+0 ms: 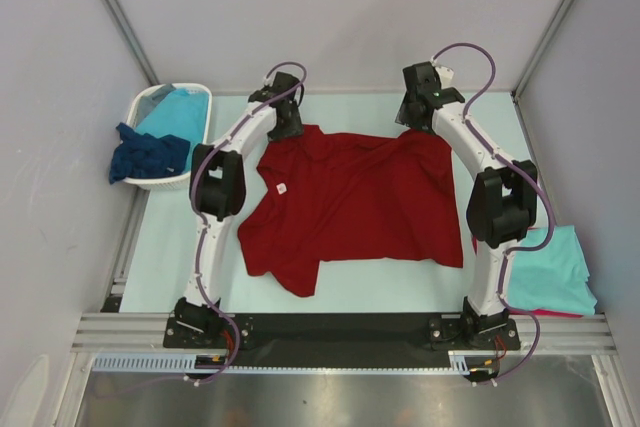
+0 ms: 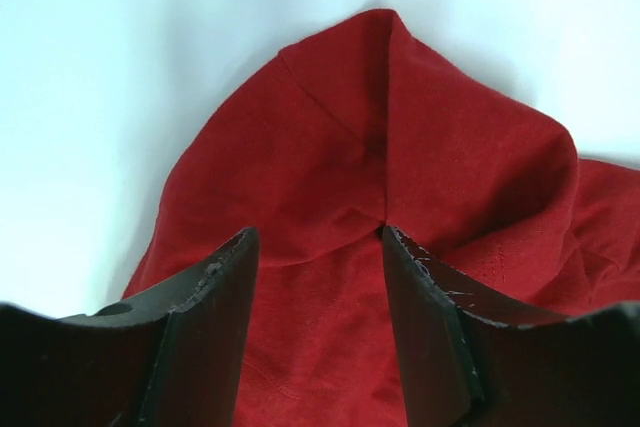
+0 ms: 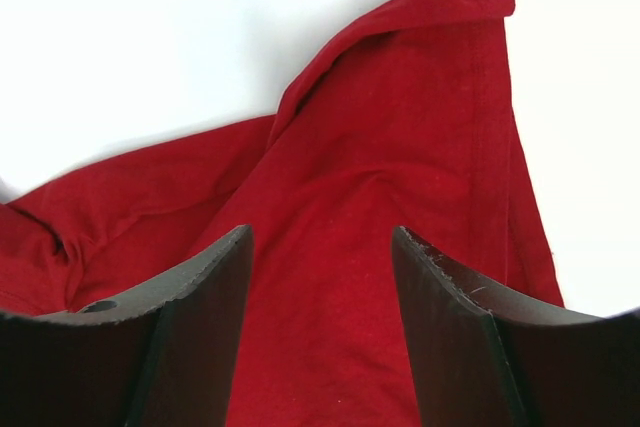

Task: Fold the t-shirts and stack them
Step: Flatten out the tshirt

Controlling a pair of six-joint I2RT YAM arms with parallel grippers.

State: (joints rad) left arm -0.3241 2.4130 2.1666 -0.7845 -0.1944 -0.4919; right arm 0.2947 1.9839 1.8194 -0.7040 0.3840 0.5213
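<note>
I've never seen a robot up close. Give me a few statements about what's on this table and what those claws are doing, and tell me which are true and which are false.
1. The dark red t-shirt lies spread out on the table. True.
2. Both claws are clamped shut on cloth. False: the left gripper and the right gripper both have their jaws open, with red cloth under them and nothing pinched.
3. The white basket holds a turquoise shirt, and a navy shirt hangs over its rim. True.
4. The folded turquoise shirt sits at the far left of the table. False: it lies at the near right edge.
</note>
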